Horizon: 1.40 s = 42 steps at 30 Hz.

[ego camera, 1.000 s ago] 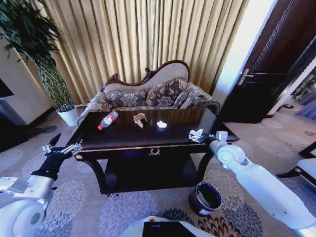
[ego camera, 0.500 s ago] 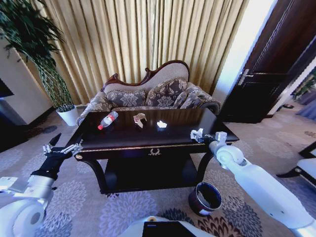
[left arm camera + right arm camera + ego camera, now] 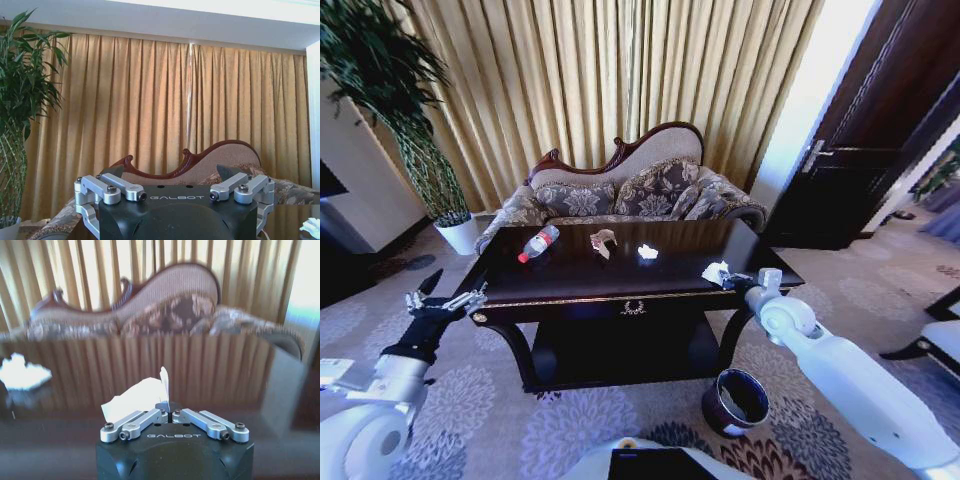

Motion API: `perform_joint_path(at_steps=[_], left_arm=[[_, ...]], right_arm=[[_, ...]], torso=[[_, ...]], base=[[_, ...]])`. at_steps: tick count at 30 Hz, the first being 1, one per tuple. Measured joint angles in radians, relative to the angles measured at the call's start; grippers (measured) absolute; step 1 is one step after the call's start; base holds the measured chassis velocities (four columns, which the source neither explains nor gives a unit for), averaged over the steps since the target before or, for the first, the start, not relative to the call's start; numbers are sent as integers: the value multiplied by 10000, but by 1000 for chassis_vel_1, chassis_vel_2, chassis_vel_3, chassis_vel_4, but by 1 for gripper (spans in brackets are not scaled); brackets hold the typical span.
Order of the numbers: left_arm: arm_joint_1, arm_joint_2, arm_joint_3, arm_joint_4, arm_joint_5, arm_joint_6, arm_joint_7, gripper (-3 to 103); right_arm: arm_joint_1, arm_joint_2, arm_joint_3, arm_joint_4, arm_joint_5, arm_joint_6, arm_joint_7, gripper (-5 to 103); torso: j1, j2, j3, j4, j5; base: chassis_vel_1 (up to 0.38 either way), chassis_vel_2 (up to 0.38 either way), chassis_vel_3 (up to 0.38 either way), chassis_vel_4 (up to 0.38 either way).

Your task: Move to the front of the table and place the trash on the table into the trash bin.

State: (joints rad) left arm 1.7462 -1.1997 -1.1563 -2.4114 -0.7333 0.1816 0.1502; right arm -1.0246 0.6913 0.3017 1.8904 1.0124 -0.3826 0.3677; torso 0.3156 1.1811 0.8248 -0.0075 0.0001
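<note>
left gripper point(image 3: 448, 299) parked off the table's point(image 3: 620, 285) left end, fingers spread, nothing held. on the tabletop: bottle point(image 3: 538, 243), tan wrapper point(image 3: 603, 240), paper wad point(image 3: 648, 252). right gripper point(image 3: 724, 278) closed on a white paper wad point(image 3: 134, 399) over the right front edge. trash bin point(image 3: 737, 401) on the carpet below.

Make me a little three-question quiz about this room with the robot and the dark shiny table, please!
1. True or false: the right gripper is shut on a white paper wad.
2. What lies nearest the plant-side end of the dark glossy wooden table? A) clear plastic bottle with a red cap B) tan wrapper C) the other white paper wad
3. Where does the small dark maroon trash bin stand?

Key: 1 true. 2 A. 3 On the carpet by the table's front right leg, below the right arm. The left gripper waits by the table's left front corner.
</note>
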Motion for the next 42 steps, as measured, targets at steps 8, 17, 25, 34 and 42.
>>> perform_joint_path(at_steps=[8, 17, 25, 34, 42], left_arm=[[-53, 16, -39, 3, -23, -1, -53, 100], [-348, 275, -159, 566, -379, 1, -329, 100], [-523, 525, -135, 823, -631, 516, -761, 100], [-683, 903, -296, 522, -1067, 1514, -1437, 100], [-642, 1050, -348, 606, -1193, 1647, -1449, 100]], right_arm=[[483, 55, 284, 694, -166, 1241, -44, 0], [1242, 604, -198, 542, -551, 1447, -436, 0], [1564, 1117, -662, 317, -1057, 1317, -380, 0], [229, 955, 213, 1344, -2230, 1081, -300, 0], [-685, 1002, 599, 2205, -2215, 749, 134, 0]], torso=[[0, 0, 0, 1, -3], [0, 0, 0, 0, -3], [0, 0, 0, 2, -3], [0, 0, -1, -2, 0], [0, 1, -1, 0, -1]], base=[[0, 0, 0, 0], [0, 0, 0, 0], [0, 0, 0, 0], [0, 0, 0, 0], [0, 0, 0, 0]])
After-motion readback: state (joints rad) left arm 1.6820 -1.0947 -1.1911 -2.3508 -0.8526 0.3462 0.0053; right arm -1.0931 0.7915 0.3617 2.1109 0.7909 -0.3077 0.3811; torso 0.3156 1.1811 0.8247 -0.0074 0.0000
